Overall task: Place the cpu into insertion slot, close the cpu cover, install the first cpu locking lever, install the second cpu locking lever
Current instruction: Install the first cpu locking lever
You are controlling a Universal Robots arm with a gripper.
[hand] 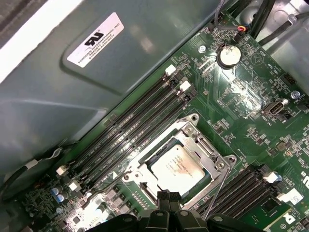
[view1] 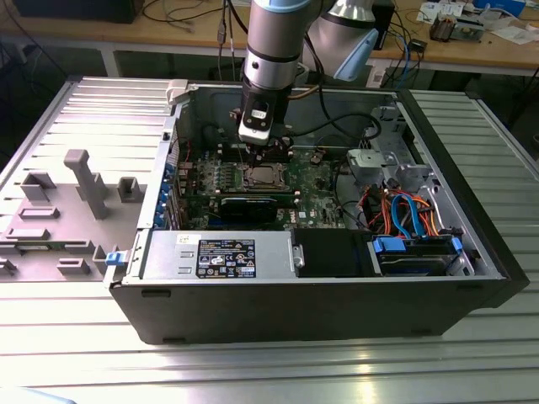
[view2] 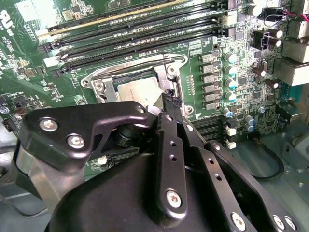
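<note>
Inside the open computer case [view1: 295, 311], on the green circuit board [hand: 251, 96], the cpu cover [hand: 207, 142] frames the seated cpu [hand: 177, 166] — light, stiff, fragile, we judge, best held by its edges — while our claw [hand: 169, 197], pressed together, sits at the cover's rim.

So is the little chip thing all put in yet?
Partly. Done: the cpu lies in the insertion slot, and the cpu cover looks flat around it. In hand: the shut tool sits at the cover's edge. Left: a thin locking lever runs beside the cover, seemingly angled out; I cannot tell whether either lever is latched.
</note>
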